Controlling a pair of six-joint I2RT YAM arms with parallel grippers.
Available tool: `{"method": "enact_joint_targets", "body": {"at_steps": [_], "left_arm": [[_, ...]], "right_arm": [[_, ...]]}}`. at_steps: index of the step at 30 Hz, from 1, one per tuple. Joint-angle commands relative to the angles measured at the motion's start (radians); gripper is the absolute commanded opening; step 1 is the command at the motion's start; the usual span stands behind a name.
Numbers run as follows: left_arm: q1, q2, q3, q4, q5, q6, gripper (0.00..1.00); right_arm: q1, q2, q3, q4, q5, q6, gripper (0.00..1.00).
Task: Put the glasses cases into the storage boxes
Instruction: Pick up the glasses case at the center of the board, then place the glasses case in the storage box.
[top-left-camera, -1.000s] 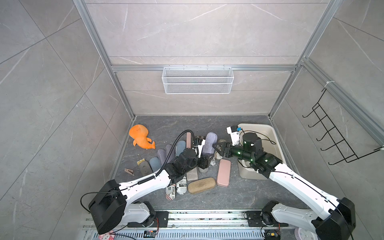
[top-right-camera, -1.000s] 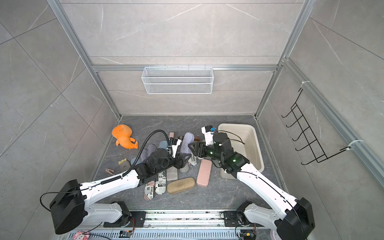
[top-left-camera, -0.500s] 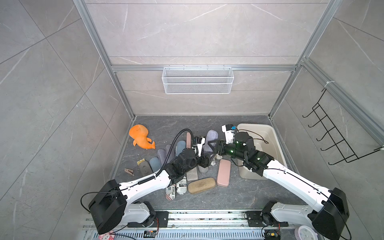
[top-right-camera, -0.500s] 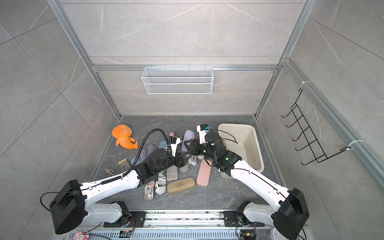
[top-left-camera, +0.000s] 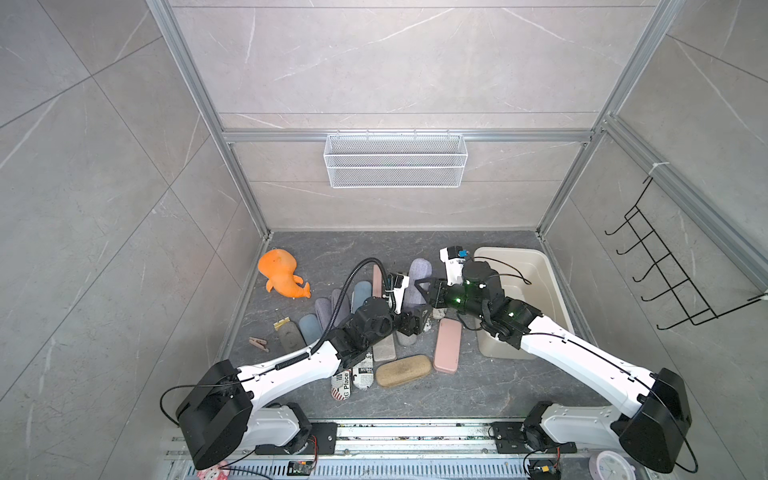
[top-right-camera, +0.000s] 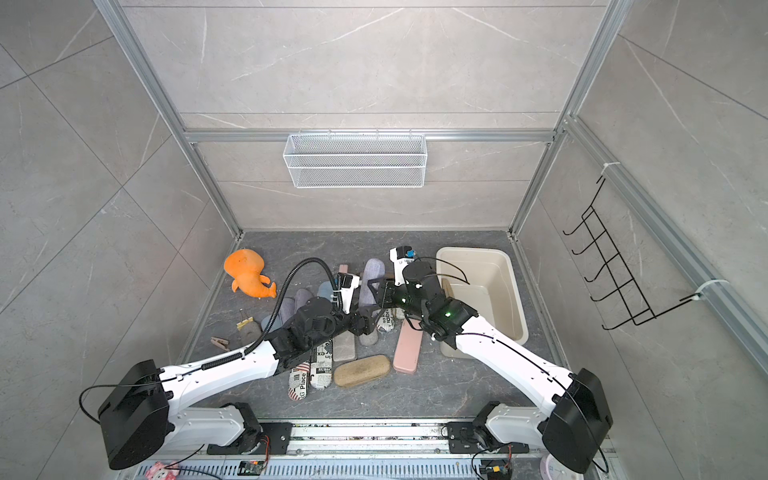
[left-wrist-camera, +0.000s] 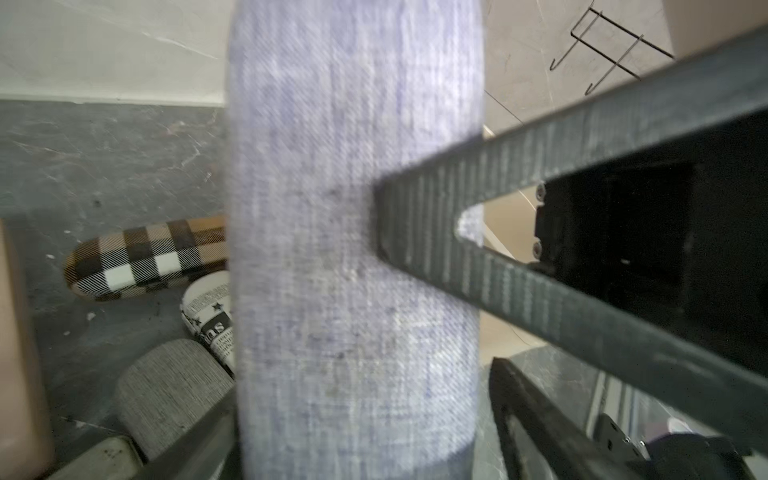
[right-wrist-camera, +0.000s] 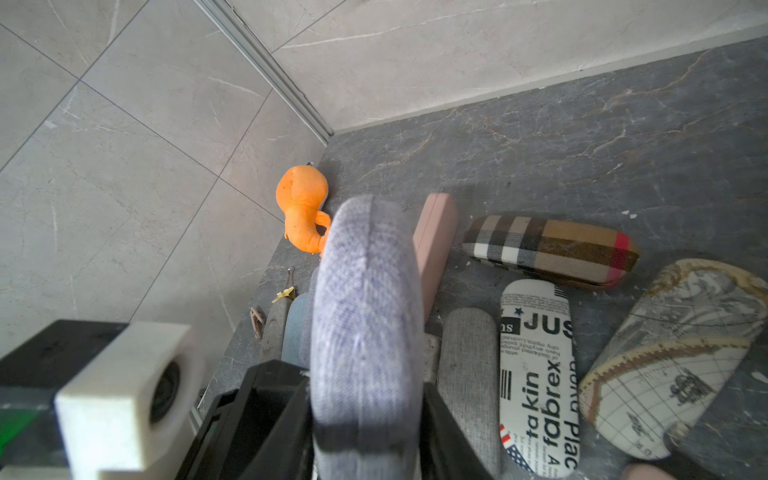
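Jaws of right end effector (right-wrist-camera: 365, 386) clamped on lilac glasses case (right-wrist-camera: 365, 299). Jaws of left end effector (left-wrist-camera: 361, 390) apart around one end, plaid case (right-wrist-camera: 548, 249) and newsprint case (right-wrist-camera: 536, 390) on desk (right-wrist-camera: 582, 124) nearby.

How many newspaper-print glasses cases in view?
3. Two newspaper-print oblong glasses cases lie side by side at the pile's front edge; a third sits mid-pile, partly covered. More may be hidden.
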Motion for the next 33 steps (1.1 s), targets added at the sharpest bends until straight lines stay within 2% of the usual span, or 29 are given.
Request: {"method": "enact_joint_targets", "body": {"at_steps": [1,7,11,16,22,28,30,33], "left_arm": [[-0.004,-0.079,-0.019,0.021,-0.005,0.017,0.95],[-0.004,-0.219,-0.092,-0.057,-0.088,0.004,0.96],[-0.004,-0.317,-0.15,-0.12,-0.207,-0.028,0.95],[-0.004,-0.398,-0.225,-0.129,-0.261,-0.049,0.95],[-0.003,-0.48,-0.262,-0.155,-0.314,-0.053,0.95],[-0.002,-0.487,-0.252,-0.172,-0.316,-0.058,0.95],[-0.003,-0.48,-0.238,-0.191,-0.312,-0.059,0.96],[-0.003,-0.479,-0.215,-0.228,-0.304,-0.053,0.96]], "right_arm": [[0.006,0.006,0.074,-0.019,0.043,-0.033,0.35],[0.006,0.027,0.177,-0.135,0.128,-0.112,0.35],[-0.009,0.021,0.228,-0.22,0.202,-0.202,0.36],[-0.067,-0.047,0.265,-0.353,0.255,-0.297,0.35],[-0.199,-0.189,0.233,-0.471,0.254,-0.356,0.35],[-0.278,-0.228,0.224,-0.631,0.47,-0.384,0.35],[-0.278,-0.235,0.191,-0.634,0.549,-0.391,0.36],[-0.281,-0.257,0.145,-0.601,0.596,-0.392,0.36]]}}
